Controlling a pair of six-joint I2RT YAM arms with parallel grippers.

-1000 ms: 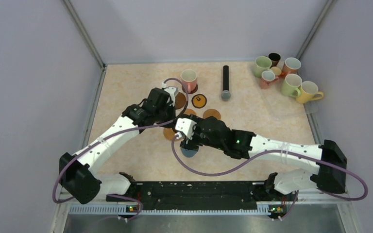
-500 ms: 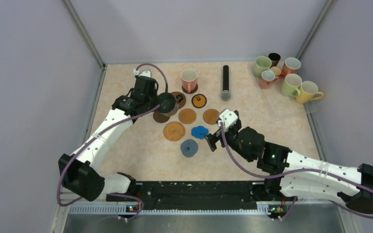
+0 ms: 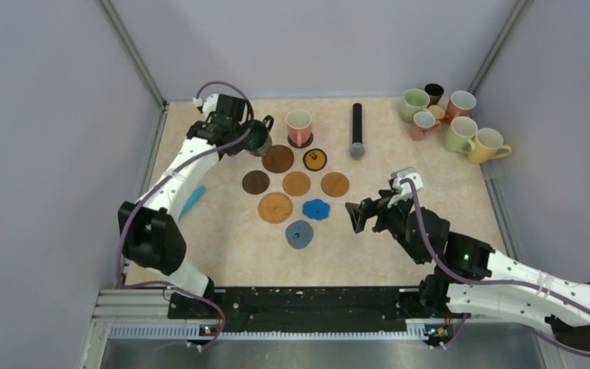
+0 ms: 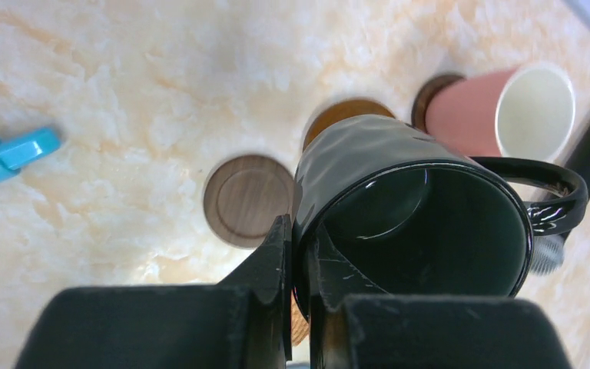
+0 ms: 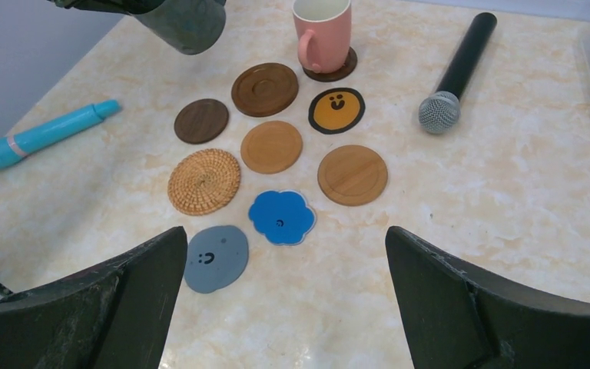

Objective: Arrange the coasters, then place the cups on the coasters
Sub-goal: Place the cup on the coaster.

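We see a black microphone (image 3: 357, 129) lying flat on the marbled beige worktop (image 3: 388, 165), its grey mesh head toward the near side and its handle toward the far wall. Well apart from it, by the worktop's left edge, a light blue marker (image 3: 192, 201) lies at a slant. Pale walls (image 3: 315, 46) close in three sides.

Coasters (image 3: 296, 184) are bunched mid-bench (image 3: 223, 238), one cup (image 3: 299, 127) sitting on the rearmost. Mic (image 3: 357, 131) lies just right of it, other cups (image 3: 461, 134) crowd the far right corner, marker (image 3: 192, 201) off left, held cup (image 3: 259, 140) above the bunch's far-left edge.
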